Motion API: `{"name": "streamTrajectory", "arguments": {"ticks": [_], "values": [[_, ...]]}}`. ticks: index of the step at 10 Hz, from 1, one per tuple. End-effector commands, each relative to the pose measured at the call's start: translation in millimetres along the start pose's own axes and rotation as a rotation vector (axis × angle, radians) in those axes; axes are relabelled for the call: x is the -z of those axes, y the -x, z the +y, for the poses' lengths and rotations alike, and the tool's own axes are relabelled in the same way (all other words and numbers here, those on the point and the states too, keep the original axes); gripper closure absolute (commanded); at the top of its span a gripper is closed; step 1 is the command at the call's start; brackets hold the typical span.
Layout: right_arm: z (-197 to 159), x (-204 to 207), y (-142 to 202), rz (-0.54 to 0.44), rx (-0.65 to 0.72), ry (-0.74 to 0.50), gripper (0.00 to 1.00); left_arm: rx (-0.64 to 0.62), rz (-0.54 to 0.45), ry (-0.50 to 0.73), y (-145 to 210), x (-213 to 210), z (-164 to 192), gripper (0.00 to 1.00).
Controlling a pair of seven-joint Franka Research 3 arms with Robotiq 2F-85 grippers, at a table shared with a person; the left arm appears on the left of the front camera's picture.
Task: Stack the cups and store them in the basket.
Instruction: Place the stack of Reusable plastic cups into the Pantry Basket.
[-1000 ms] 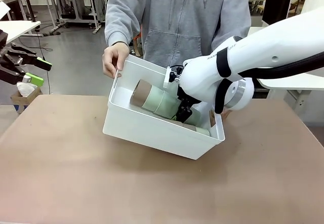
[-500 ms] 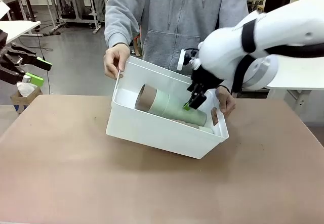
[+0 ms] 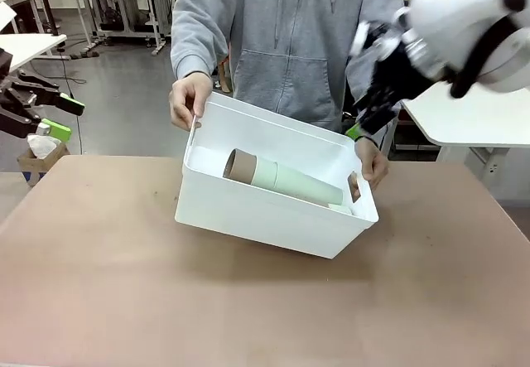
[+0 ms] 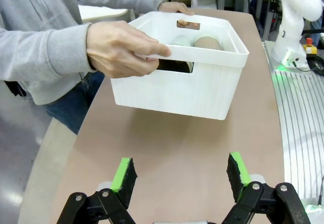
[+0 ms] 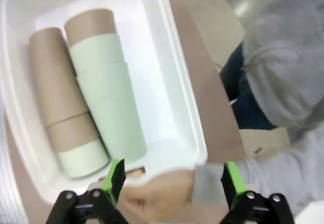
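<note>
Over the brown table (image 3: 124, 284), the white basket (image 3: 248, 214) is sitting tilted, and a person in a grey hoodie is gripping it at both ends, one hand (image 3: 189, 98) on the far-left rim, the other hand (image 3: 371, 164) at the right handle hole. Inside it, the cups (image 3: 286, 181) are lying on their sides in two nested stacks; from above, one stack (image 5: 106, 87) is showing a tan cup at one end with mint cups after it, the other stack (image 5: 63, 113) is tan with a mint end. The right gripper (image 3: 364, 118) is hanging above the basket's right end, jaws spread, holding nothing. The left gripper (image 4: 179, 176) is hovering well back from the basket, fingers apart and empty.
</note>
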State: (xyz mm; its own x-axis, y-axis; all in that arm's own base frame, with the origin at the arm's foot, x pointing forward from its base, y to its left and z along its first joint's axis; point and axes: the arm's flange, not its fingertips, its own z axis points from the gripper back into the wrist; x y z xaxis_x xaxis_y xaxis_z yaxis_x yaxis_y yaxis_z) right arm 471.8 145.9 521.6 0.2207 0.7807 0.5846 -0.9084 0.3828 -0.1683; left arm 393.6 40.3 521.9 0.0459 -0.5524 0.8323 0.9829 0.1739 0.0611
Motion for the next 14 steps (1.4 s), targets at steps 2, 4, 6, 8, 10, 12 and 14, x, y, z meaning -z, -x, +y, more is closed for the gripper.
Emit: {"name": "streamTrajectory", "arguments": {"ticks": [2,4,6,8,10,12,14], "values": [[6,-74,67,-0.198,0.064,-0.025,0.00,0.006,-0.004,0.006,-1,-1,0,0.06],[3,-101,114,-0.290,0.079,-0.022,0.00,0.006,-0.004,0.006,-1,-1,0,0.06],[1,-110,160,-0.353,0.105,-0.030,0.00,0.006,-0.004,0.006,-1,-1,0,0.06],[-3,-105,179,-0.382,0.138,-0.024,0.00,0.006,-0.004,0.006,-1,-1,0,0.06],[2,-117,165,-0.325,0.121,-0.021,0.00,0.006,-0.004,0.006,-1,-1,0,0.06],[2,-117,165,-0.325,0.121,-0.021,0.00,0.006,-0.004,0.006,-1,-1,0,0.06],[2,-117,165,-0.325,0.121,-0.021,0.00,0.006,-0.004,0.006,-1,-1,0,0.06]]}}
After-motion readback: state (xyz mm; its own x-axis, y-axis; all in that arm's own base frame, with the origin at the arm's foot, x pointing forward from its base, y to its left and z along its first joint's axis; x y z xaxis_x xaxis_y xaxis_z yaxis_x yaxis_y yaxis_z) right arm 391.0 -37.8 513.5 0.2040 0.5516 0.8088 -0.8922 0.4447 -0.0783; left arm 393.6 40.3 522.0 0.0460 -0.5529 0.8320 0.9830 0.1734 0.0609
